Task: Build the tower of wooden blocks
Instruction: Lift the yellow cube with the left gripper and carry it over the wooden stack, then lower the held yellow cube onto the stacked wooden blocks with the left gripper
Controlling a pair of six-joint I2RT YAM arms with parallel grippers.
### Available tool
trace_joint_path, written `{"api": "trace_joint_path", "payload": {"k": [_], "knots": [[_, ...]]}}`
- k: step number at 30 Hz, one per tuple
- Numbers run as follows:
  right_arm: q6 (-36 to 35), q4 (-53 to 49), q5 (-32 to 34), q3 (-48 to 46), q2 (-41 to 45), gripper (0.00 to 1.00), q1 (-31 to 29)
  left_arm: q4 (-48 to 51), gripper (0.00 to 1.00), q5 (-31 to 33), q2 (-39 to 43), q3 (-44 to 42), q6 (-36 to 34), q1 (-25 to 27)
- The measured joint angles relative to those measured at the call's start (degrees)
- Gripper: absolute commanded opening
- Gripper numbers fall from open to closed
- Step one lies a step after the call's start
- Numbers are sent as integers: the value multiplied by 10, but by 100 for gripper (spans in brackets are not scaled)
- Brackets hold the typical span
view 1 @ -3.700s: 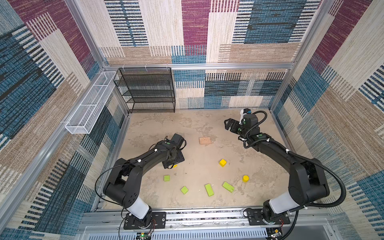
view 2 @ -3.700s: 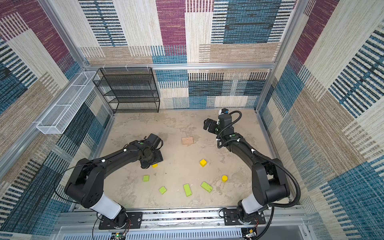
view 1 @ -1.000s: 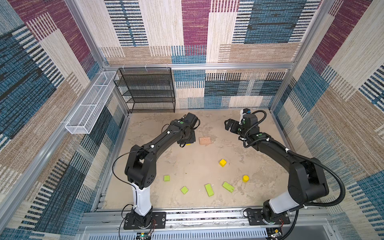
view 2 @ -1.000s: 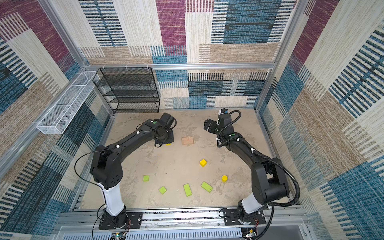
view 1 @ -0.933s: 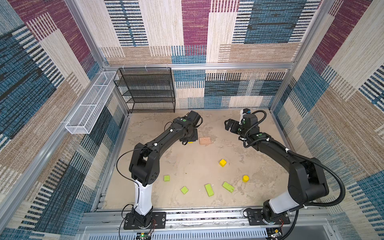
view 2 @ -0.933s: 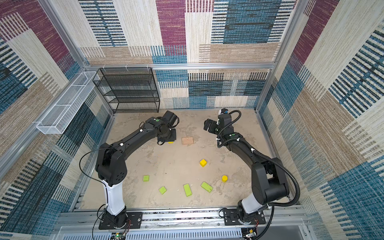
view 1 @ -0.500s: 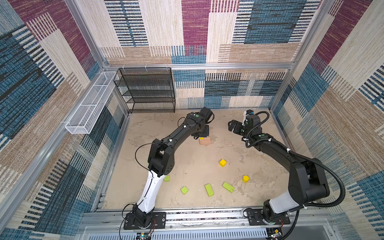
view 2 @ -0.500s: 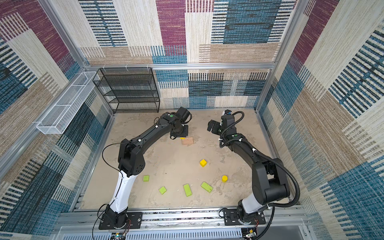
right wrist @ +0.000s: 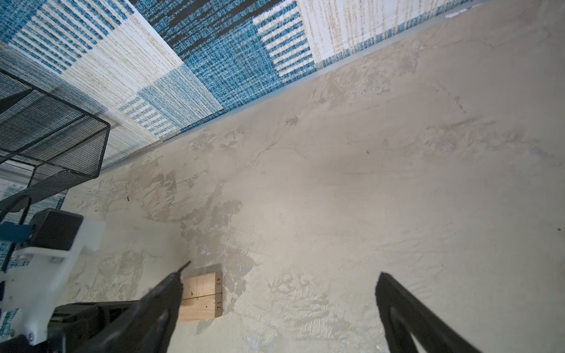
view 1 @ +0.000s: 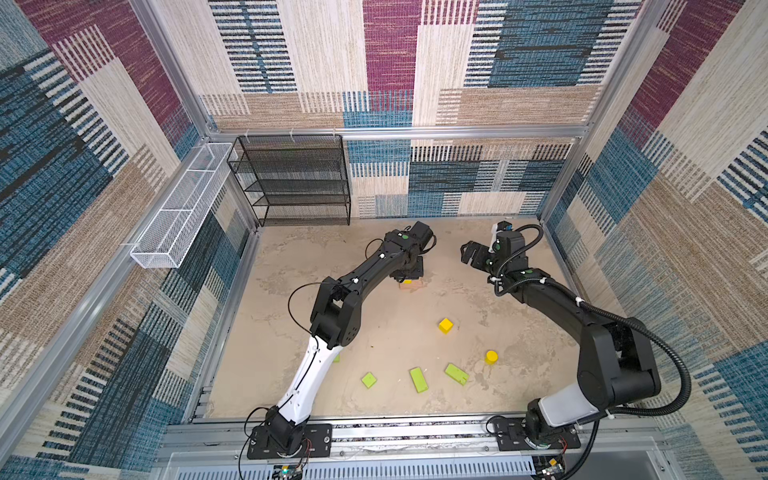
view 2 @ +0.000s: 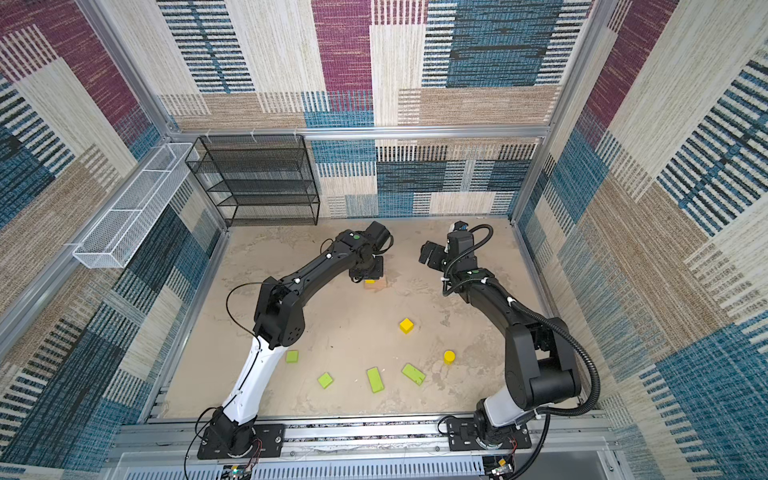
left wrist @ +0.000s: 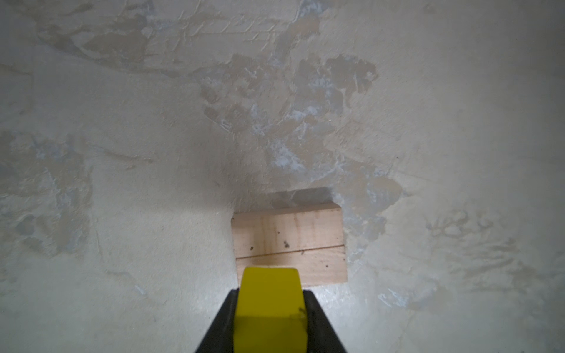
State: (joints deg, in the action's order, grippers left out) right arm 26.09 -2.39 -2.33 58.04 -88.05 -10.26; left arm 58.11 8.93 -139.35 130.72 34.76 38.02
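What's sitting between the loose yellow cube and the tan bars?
Nothing: bare tabletop separates the loose yellow cube from the tan bars, in both top views.

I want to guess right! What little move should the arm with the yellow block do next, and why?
Probably lower it gently: the left tool grips the yellow cube over an edge of the two tan bars, lying side by side.

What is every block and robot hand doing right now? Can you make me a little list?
Left gripper: shut on yellow cube
Tan bars: two, flat on the table, side by side
Held cube: at the bars' edge; touching or not, cannot tell
Right gripper: open, empty, in the air
Loose on table: second yellow cube, yellow cylinder, four green pieces
Tower so far: just the bars
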Motion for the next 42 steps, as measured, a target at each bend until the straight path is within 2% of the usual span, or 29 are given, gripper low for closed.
{"api": "trace_joint_path", "payload": {"k": [29, 42], "knots": [[0, 0, -7, 0, -5, 99, 4, 1, 0, 19, -24, 15, 51, 1], [0, 0, -7, 0, -7, 99, 4, 2, 2, 29, -31, 22, 51, 1]]}}
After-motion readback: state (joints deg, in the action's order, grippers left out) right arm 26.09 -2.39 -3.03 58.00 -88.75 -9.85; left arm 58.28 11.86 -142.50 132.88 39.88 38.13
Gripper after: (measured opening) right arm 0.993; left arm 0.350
